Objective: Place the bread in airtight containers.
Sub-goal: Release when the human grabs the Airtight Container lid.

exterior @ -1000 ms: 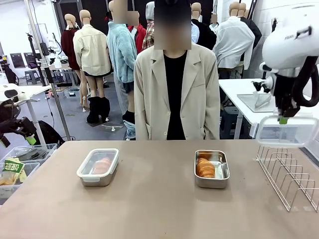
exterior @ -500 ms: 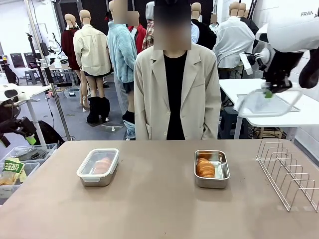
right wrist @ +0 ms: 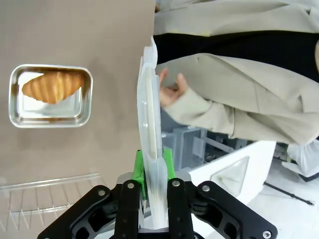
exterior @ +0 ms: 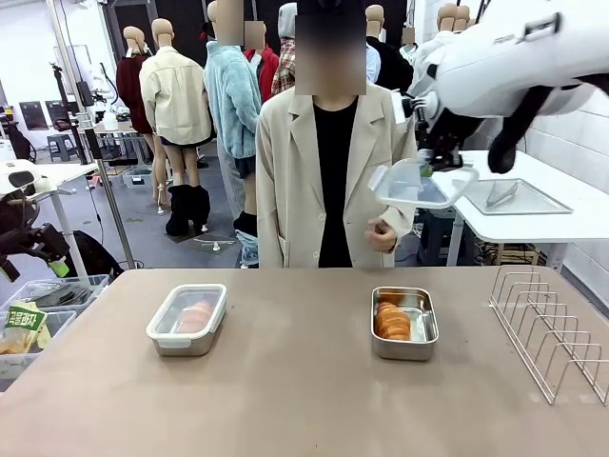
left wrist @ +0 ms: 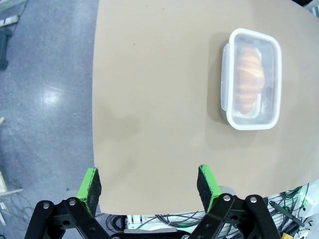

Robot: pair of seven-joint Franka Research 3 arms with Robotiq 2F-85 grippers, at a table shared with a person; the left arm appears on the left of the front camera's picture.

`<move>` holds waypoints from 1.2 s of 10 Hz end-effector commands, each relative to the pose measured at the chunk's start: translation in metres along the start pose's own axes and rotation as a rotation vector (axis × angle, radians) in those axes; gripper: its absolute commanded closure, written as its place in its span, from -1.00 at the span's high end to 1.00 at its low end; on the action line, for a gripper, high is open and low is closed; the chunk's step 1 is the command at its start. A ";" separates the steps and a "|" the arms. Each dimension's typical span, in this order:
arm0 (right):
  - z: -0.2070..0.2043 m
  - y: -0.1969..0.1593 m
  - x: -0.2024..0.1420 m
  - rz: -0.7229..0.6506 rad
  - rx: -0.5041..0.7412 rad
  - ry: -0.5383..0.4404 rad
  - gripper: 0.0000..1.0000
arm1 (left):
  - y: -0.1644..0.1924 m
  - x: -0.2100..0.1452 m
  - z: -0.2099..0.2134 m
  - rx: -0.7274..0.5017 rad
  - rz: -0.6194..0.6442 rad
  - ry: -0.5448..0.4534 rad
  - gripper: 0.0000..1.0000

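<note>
My right gripper [exterior: 430, 169] hangs high above the table's far right, shut on a clear white-rimmed lid [exterior: 421, 184]. In the right wrist view the lid [right wrist: 149, 124] stands edge-on between the green pads [right wrist: 168, 160]. Below it an open steel container [exterior: 425, 324] holds a golden bread [exterior: 391, 322]; the wrist view shows this tin [right wrist: 79, 107] and bread [right wrist: 52, 85] too. At the table's left a second container [exterior: 187, 319], lid on, holds another bread [left wrist: 249, 79]. My left gripper [left wrist: 148, 183] is open above the table's left edge, apart from that container [left wrist: 251, 117].
A person stands at the far side with one hand [exterior: 383, 233] raised near the held lid. A wire rack [exterior: 552, 333] stands at the table's right edge. Bare tabletop [exterior: 304, 400] lies in front of both containers.
My right arm has carried the lid from above the wire rack up and leftward, to high above the open container. The person's hand has come up. The left gripper has not moved.
</note>
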State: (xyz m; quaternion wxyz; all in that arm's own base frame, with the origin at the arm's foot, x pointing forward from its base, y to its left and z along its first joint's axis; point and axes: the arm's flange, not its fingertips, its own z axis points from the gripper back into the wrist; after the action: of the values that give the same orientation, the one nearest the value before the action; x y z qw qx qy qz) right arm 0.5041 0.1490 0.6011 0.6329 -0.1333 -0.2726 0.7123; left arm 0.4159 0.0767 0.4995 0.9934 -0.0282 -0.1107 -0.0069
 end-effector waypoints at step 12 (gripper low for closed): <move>0.035 -0.009 -0.042 0.014 0.161 0.049 1.00 | 0.000 -0.001 0.000 0.008 0.016 -0.010 1.00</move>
State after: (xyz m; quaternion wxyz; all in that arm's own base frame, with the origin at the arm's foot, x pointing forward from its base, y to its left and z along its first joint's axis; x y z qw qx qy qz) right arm 0.5024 0.1203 0.6149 0.6480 -0.1066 -0.2119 0.7237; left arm 0.4159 0.0769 0.4994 0.9934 -0.0283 -0.1106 -0.0067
